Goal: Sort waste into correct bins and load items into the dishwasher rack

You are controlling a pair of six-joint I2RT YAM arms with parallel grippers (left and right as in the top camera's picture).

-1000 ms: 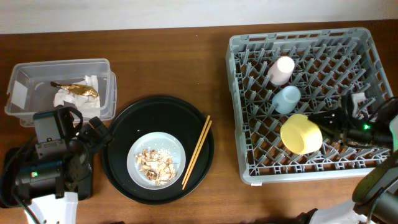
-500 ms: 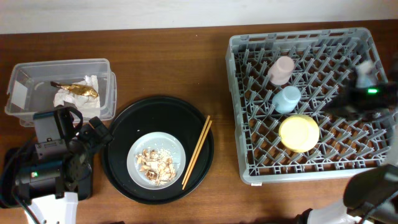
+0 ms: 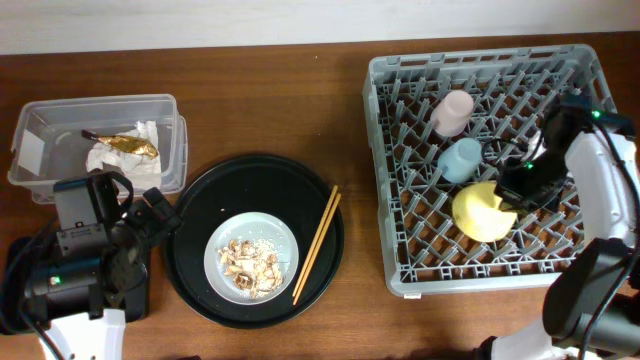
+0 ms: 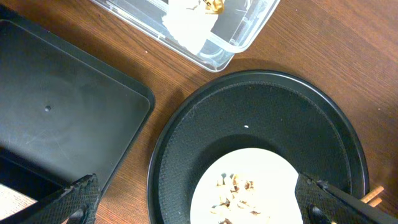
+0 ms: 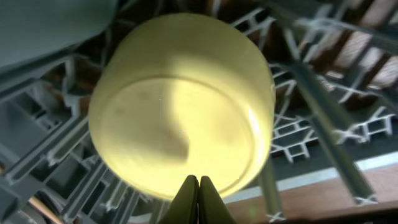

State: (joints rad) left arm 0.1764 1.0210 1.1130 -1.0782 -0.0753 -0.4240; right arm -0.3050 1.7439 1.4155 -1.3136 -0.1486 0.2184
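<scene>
Writing: pale patch on the end wall of the clear box (image 3: 100,101), nothing legible.
Right gripper (image 5: 199,183): fingers pressed together, empty, tips at the yellow bowl's (image 5: 180,106) edge.
Yellow bowl: base up and tilted, near the front of the dishwasher rack (image 3: 400,280), beside the light-blue cup (image 3: 460,160); pink cup (image 3: 452,112) further back.
Left gripper (image 4: 196,190): jaws spread wide, empty, above the round black tray (image 3: 200,210).
Edges: chopsticks (image 3: 316,245) lean on the tray's right rim, beside the plate (image 3: 225,235) of food scraps (image 3: 250,265); flat black tray (image 4: 56,118) just beside it.
Box contents: napkin (image 3: 110,155), wrapper (image 3: 125,143).
Room: bare table (image 3: 300,100) between tray and rack.

No legible text, brand or number; the pale patch (image 3: 31,152) on the clear box (image 3: 100,101) is too small to read.
</scene>
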